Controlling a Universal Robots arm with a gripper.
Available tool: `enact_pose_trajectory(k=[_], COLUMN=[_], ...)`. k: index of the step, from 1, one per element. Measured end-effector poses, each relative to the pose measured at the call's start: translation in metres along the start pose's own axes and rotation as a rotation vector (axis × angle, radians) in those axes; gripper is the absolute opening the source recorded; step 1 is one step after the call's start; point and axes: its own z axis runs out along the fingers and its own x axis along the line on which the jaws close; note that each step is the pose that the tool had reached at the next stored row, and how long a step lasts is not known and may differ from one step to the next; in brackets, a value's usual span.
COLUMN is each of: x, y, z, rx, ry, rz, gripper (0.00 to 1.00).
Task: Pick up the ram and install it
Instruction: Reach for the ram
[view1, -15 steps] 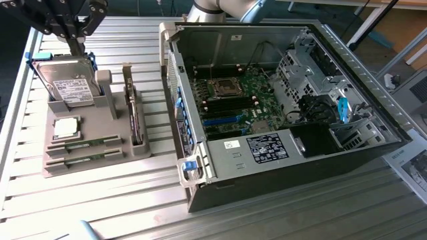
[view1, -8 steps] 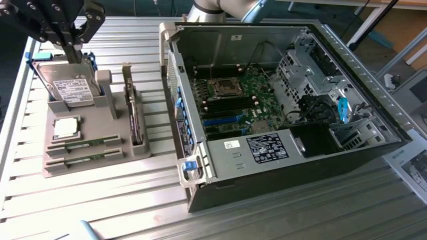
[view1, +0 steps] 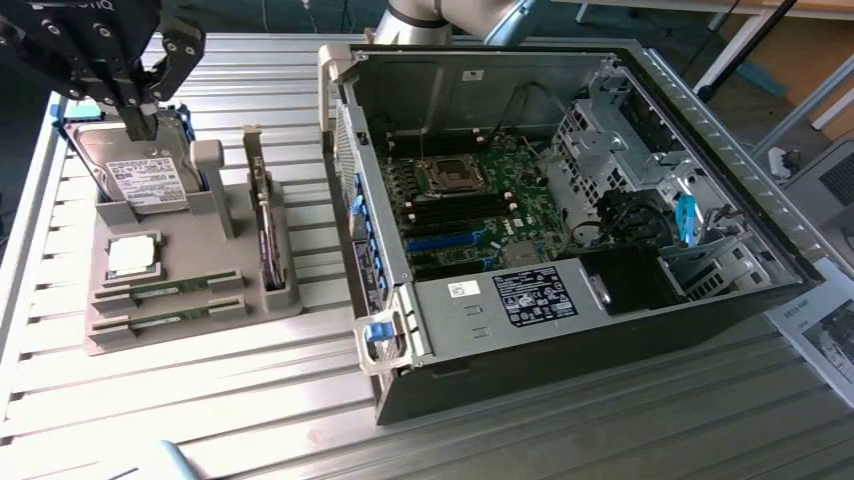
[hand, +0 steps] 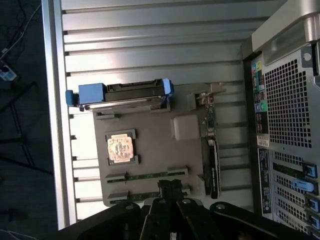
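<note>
You have the gripper (view1: 140, 130) hovering clenched and empty above the hard drive (view1: 144, 180) end of the grey holder (view1: 207, 250), while the ram (view1: 180, 287) lies slotted at the holder's opposite end, beside the processor chip (view1: 134, 255).

A white label (view1: 144, 182) on the hard drive (view1: 100, 150) and a black sticker (view1: 534, 297) on the computer case (view1: 534, 375) carry print too small to read.
</note>
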Motion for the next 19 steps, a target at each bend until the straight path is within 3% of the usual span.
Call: enact_pose_trajectory(k=[10, 19], x=[0.007, 0.005], y=[-0.0213, -0.0430], z=[-0.0001, -0.0005], rx=[0.0000, 0.0000], ry=[0.0000, 0.0001], rz=[0.000, 0.000], gripper=[0.11, 0.11])
